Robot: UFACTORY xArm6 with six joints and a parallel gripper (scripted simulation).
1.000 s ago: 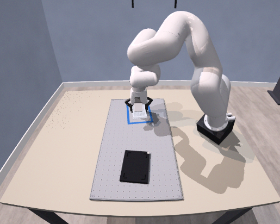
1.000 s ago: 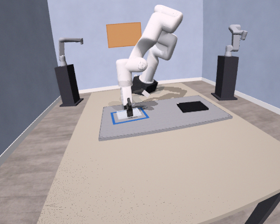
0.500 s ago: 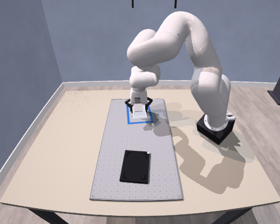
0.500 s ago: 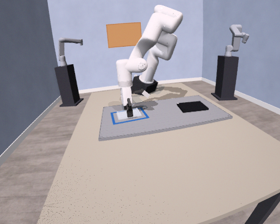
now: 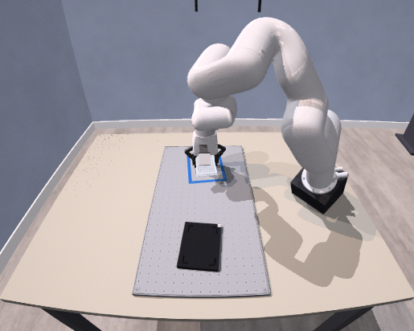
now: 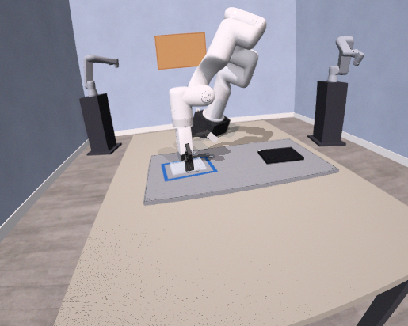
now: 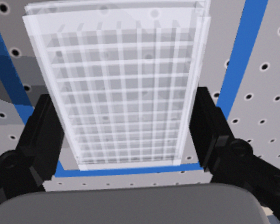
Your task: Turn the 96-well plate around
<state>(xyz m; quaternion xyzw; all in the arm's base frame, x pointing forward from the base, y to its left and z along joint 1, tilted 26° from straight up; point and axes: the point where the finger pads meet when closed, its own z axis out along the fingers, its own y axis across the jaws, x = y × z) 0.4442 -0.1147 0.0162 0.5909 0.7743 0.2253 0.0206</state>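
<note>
Blue-grey walls [image 5: 126,58] [image 6: 116,17] are rising behind the beige table [image 5: 86,234] [image 6: 223,235]; its grey perforated deck [image 5: 158,218] [image 6: 239,168] [image 7: 265,85] is carrying the black rectangular nest [image 5: 200,244] [image 6: 280,156] and, well apart, the blue taped outline [image 5: 207,181] [image 6: 191,176] [image 7: 130,172]. Inside the tape, the clear 96-well plate [image 5: 207,170] [image 6: 176,168] [image 7: 125,90] is lying lengthwise between the black gripper's [image 5: 205,162] [image 6: 188,168] [image 7: 127,130] 2 fingers, which are pinching its long sides.
</note>
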